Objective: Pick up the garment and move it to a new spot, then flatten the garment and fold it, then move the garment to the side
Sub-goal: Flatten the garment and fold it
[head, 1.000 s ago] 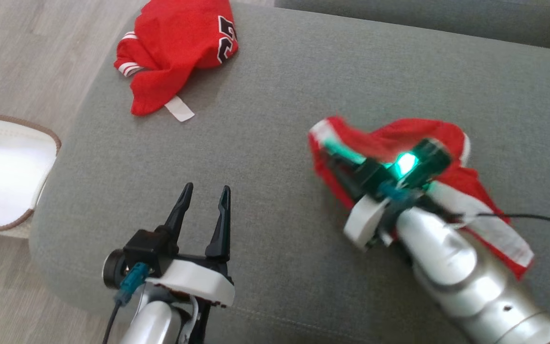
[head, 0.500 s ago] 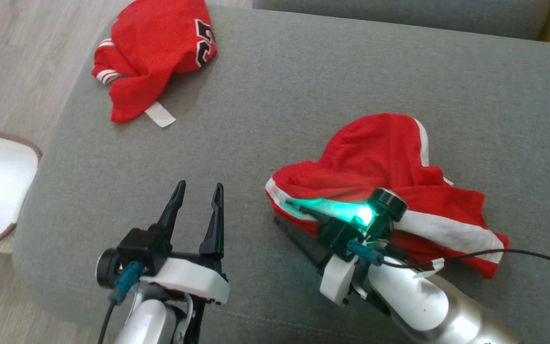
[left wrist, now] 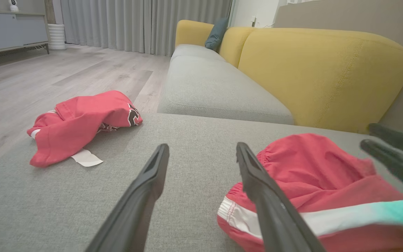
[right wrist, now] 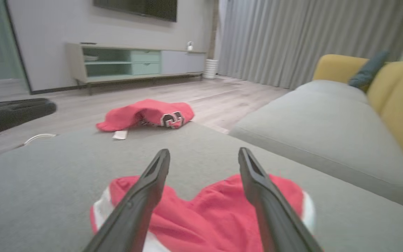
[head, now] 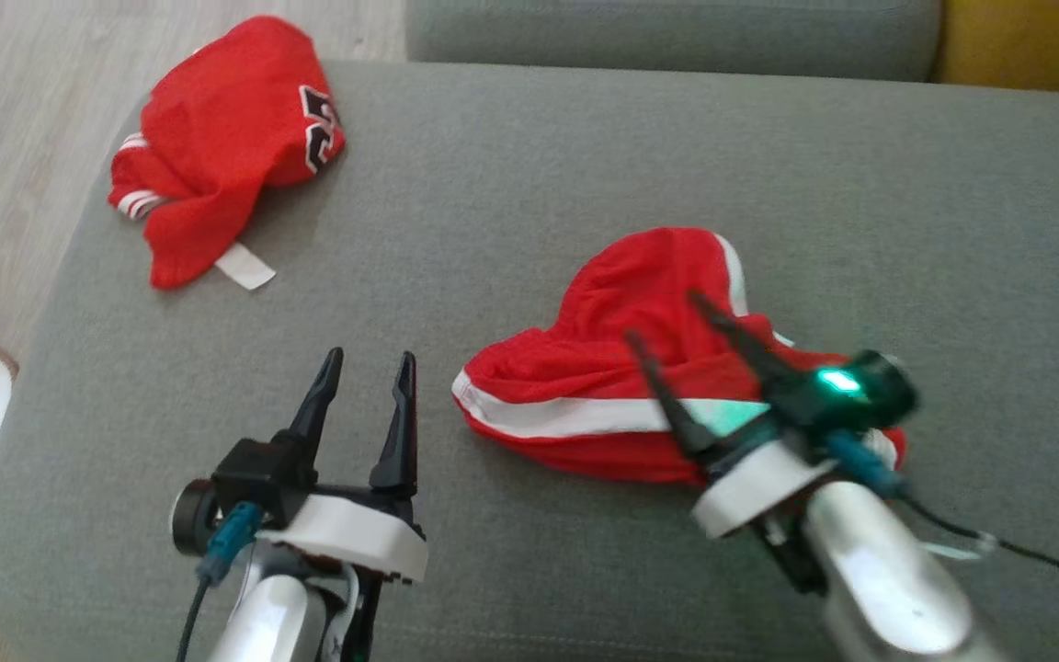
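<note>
**Operator:** Where is the garment located?

**Technician:** The garment (head: 585, 368), red with white stripes, lies crumpled on the grey sofa seat (head: 529, 165), toward the robot's right. A second red jersey (head: 217, 138) lies well apart, at the seat's far left corner.

**Operator:** Gripper status?

**Technician:** Right gripper (head: 663, 317): jaws spread wide over the garment, nothing between them. Left gripper (head: 371, 354): jaws wide, empty, near the garment's striped edge.
</note>
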Available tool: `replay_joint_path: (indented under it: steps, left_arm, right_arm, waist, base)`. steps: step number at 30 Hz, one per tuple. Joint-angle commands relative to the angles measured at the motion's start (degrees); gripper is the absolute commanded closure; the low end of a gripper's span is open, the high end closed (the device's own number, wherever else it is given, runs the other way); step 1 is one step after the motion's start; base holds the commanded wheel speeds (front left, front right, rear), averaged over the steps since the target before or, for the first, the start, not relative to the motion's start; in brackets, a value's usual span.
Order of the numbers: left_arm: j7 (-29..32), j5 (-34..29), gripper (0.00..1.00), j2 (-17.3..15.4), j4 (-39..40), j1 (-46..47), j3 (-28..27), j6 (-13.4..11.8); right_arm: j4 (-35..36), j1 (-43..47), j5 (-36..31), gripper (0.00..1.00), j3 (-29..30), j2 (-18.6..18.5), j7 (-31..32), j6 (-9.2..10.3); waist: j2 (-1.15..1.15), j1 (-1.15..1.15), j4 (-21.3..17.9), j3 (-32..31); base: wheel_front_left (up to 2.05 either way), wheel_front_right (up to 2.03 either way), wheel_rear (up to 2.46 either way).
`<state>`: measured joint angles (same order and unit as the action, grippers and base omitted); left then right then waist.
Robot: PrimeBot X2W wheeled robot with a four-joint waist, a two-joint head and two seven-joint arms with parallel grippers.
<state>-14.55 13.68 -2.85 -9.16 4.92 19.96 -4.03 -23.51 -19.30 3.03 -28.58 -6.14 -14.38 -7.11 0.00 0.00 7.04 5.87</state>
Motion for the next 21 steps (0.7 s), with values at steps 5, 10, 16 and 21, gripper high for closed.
replay_joint_path:
  steps: [5, 10, 16, 21]
  left_arm:
    - [-0.4, -0.8, 0.0, 0.0, 1.1, 0.8, -3.1, 0.4]
    - [-0.4, -1.3, 0.0, 0.0, 0.8, -0.3, -4.0, 1.0]
    - [-0.4, -1.5, 0.0, 0.0, 1.4, -2.1, -5.1, 1.3]
    - [-0.4, -1.2, 0.0, 0.0, 2.2, -3.5, -5.4, 1.1]
  right_arm:
    - [7.9, 7.0, -2.7, 0.0, 12.8, 2.5, -0.6, -0.37]
    - [12.7, 12.6, -2.7, 0.0, 20.9, 3.2, -0.6, -0.37]
    - [15.6, 17.0, 0.6, 0.0, 24.5, 3.2, -0.6, -0.37]
    - [16.4, 19.1, 3.1, 0.0, 26.8, 3.2, -0.6, -0.37]
  waist:
    - [0.0, 0.0, -2.0, -2.4]
    - [0.0, 0.0, -2.6, -3.7]
    - [0.0, 0.0, -2.9, -5.1]
    - [0.0, 0.0, -3.1, -5.8]
  base:
    - [0.0, 0.0, 0.0]
    - [0.0, 0.0, 0.0]
    - [0.0, 0.0, 0.0]
    - [0.0, 0.0, 0.0]
